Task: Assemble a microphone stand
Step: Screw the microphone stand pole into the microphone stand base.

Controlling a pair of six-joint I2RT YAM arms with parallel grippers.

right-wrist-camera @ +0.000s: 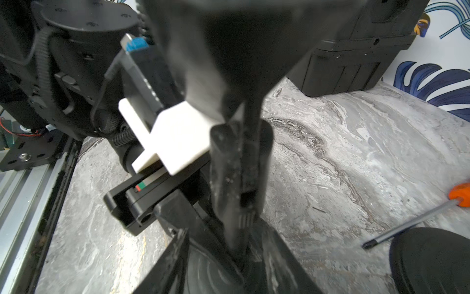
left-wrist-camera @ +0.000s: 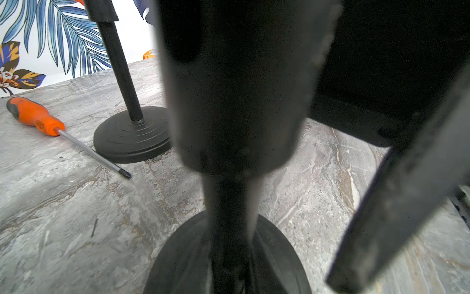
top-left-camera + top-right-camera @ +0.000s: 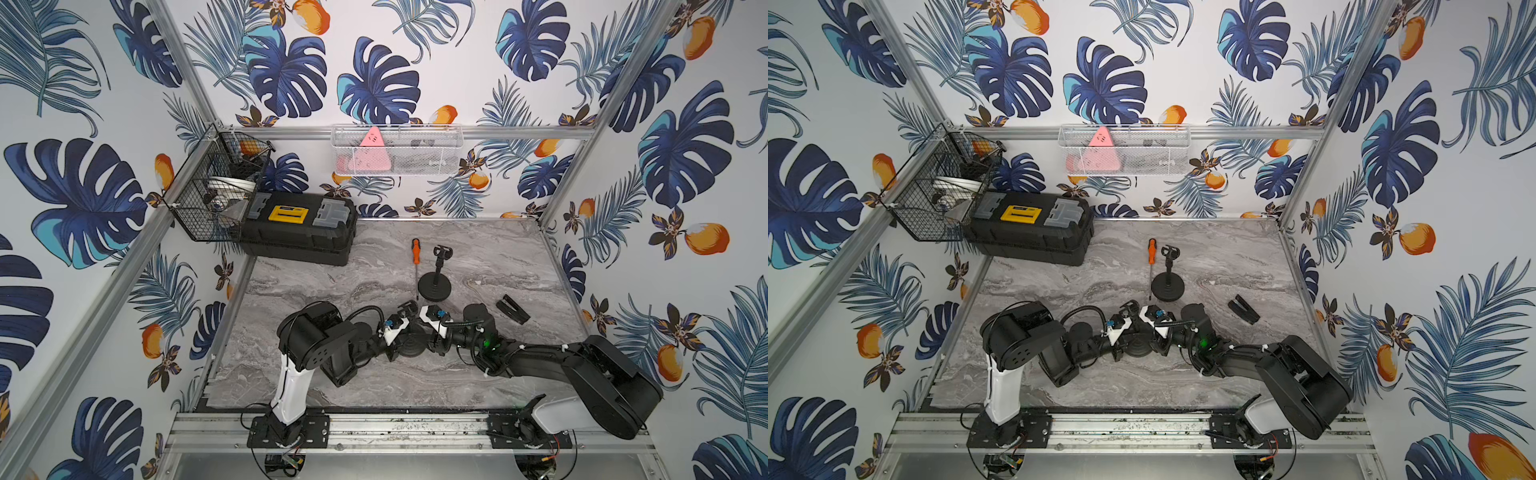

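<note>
The pole (image 2: 230, 203) stands upright on its base (image 3: 409, 347); my left claw (image 1: 240, 165) clamps it, right claw (image 1: 234, 264) apart around its upper part.

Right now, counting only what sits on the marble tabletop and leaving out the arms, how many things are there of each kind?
Microphone stands: 2 (far stand, near stand)
Screwdriver: 1
Toolbox: 1
Loose black clip: 1
Total: 5

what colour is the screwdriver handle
Orange, with a dark grey end; the handle shows best in the left wrist view.
</note>
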